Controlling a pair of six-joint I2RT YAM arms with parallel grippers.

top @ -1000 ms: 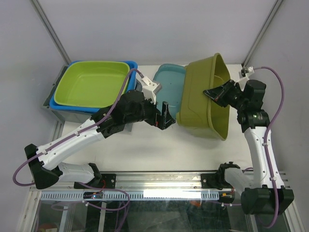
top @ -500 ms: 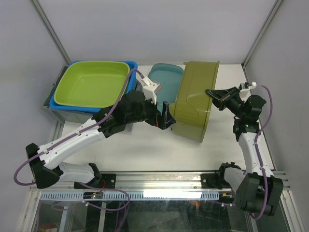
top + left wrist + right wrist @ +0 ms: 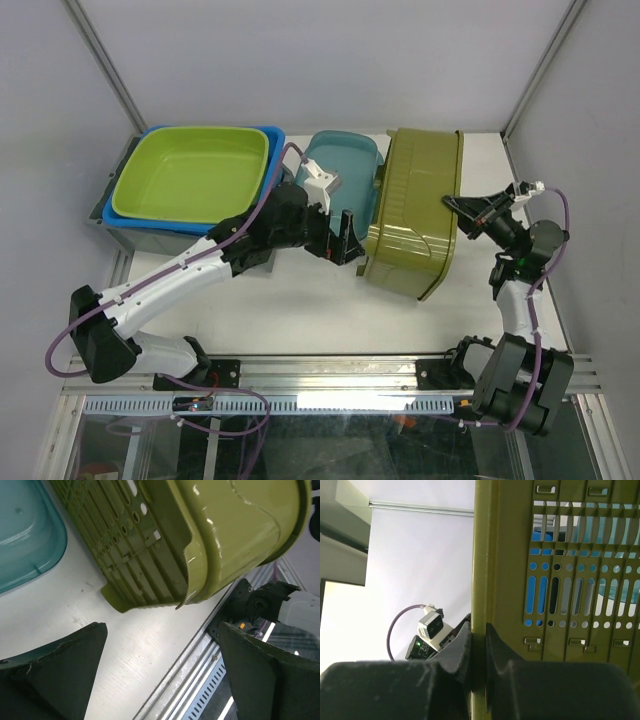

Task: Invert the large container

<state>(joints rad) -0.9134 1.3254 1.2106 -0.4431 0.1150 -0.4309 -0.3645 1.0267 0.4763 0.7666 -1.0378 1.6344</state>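
Half done, by my reading: container (image 3: 415, 215) lies on its side near the bench's (image 3: 300, 300) far right corner, mouth rightward. Right gripper (image 3: 452, 203) clamps its rim (image 3: 480, 555); left gripper (image 3: 345, 240) is spread wide, holding nothing, beside the base (image 3: 125, 555). Lower rim slowly; mind skidding.

No writing, label, brand or number can be read in any of the three views. Only moulded ribs and slots are made out on the large container (image 3: 235, 525). Anything printed on the small white module (image 3: 431, 627) seen past its rim is too small to be told.
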